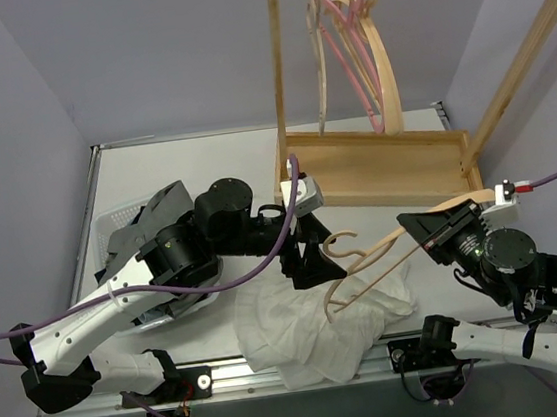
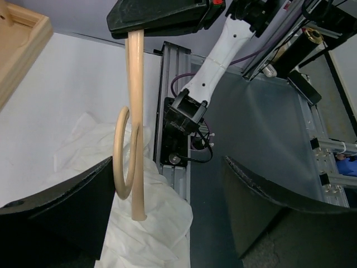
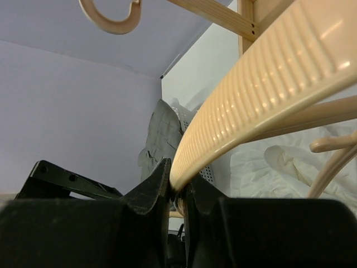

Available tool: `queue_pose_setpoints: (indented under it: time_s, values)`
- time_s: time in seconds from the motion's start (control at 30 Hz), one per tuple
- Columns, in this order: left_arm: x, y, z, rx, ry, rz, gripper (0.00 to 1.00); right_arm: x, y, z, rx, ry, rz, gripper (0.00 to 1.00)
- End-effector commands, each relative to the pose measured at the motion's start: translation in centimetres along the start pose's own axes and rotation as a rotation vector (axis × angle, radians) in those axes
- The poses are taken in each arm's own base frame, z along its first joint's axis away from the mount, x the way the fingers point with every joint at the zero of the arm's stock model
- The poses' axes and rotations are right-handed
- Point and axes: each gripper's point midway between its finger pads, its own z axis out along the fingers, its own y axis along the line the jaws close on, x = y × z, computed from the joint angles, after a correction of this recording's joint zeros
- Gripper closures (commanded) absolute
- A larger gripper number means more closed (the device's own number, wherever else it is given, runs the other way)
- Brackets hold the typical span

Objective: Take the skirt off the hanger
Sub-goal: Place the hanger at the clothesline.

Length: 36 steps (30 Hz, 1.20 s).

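Observation:
My right gripper (image 1: pixel 430 227) (image 3: pixel 177 167) is shut on one end of a pale wooden hanger (image 1: pixel 366 269) (image 2: pixel 134 111) (image 3: pixel 262 89), held above the table with its hook toward the left arm. Nothing hangs on it. My left gripper (image 1: pixel 305 266) (image 2: pixel 167 167) is open, with the hook between its jaws. A crumpled white garment (image 1: pixel 303 336) (image 2: pixel 139 223) (image 3: pixel 279 162) lies on the table below the hanger. Grey clothing lies bunched in a white basket (image 1: pixel 109 220) at the left, mostly hidden under the left arm.
A wooden clothes rack (image 1: pixel 385 171) stands at the back right. Several bare wooden hangers (image 1: pixel 384 76) and a pink hanger (image 1: pixel 357 54) hang from its rail. The table's metal front rail (image 2: pixel 170 167) runs under the white garment's edge.

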Motion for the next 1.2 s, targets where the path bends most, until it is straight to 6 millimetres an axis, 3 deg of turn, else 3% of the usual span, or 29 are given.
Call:
queue_pose_setpoints:
  time_s: [0.0, 0.2, 0.27, 0.33, 0.37, 0.4, 0.47, 0.5, 0.57, 0.6, 0.7, 0.87, 1.0, 1.07, 1.1, 1.17]
  values:
    - [-2.4, -2.2, -0.4, 0.093, -0.065, 0.016, 0.18, 0.1, 2.8, 0.1, -0.077, 0.011, 0.015, 1.00]
    - [-2.4, -1.8, 0.1, 0.082, -0.072, 0.000, 0.22, 1.0, 4.0, 0.6, -0.109, 0.036, 0.014, 1.00]
    - [-2.5, -1.9, 0.6, 0.099, -0.069, -0.018, 0.50, 1.1, 4.2, 0.8, -0.107, 0.037, 0.006, 1.00]
    - [-2.4, -2.2, 1.1, 0.129, -0.050, -0.048, 0.87, 1.1, 4.5, 0.8, -0.107, 0.035, -0.006, 1.00]
    - [-2.2, -1.9, 1.5, 0.121, -0.025, -0.068, 0.97, 1.2, 4.4, 1.0, -0.098, 0.035, -0.017, 1.00]
    - [-2.2, -1.3, 1.7, 0.085, -0.020, -0.085, 0.98, 1.2, 4.4, 1.0, -0.096, 0.036, -0.027, 0.99]
    - [-1.6, 0.1, 1.6, -0.010, 0.009, -0.122, 0.98, 1.3, 4.2, 1.0, -0.085, 0.040, -0.051, 0.86]
    - [-1.4, 0.9, 1.4, -0.061, 0.011, -0.133, 0.98, 1.4, 4.1, 1.0, -0.083, 0.046, -0.066, 0.69]
    - [-1.0, 2.7, 0.5, -0.187, 0.014, -0.144, 0.98, 1.7, 3.3, 0.9, -0.063, 0.063, -0.124, 0.52]
    - [-0.9, 3.4, 0.3, -0.229, 0.013, -0.150, 0.98, 1.8, 3.0, 0.9, -0.054, 0.068, -0.137, 0.35]
    - [-1.1, 5.2, -1.0, -0.355, 0.005, -0.171, 0.98, 2.4, 2.2, 0.9, -0.024, 0.102, -0.209, 0.19]
    - [-2.1, 7.5, -2.0, -0.520, -0.049, -0.239, 0.98, 5.2, 0.7, 2.0, 0.012, 0.187, -0.341, 0.19]
    - [-3.6, 8.4, -1.7, -0.572, -0.117, -0.296, 0.98, 8.9, -1.6, 3.8, 0.036, 0.265, -0.413, 0.28]
    - [-4.3, 9.0, -1.4, -0.595, -0.148, -0.306, 0.98, 9.9, -1.1, 4.2, -0.024, 0.277, -0.388, 0.30]
    - [-4.6, 9.4, -1.4, -0.619, -0.167, -0.318, 0.98, 10.8, -2.4, 4.7, -0.018, 0.287, -0.406, 0.32]
    - [-5.2, 9.8, -1.2, -0.634, -0.193, -0.330, 0.98, 11.2, -1.7, 4.8, -0.075, 0.280, -0.373, 0.34]
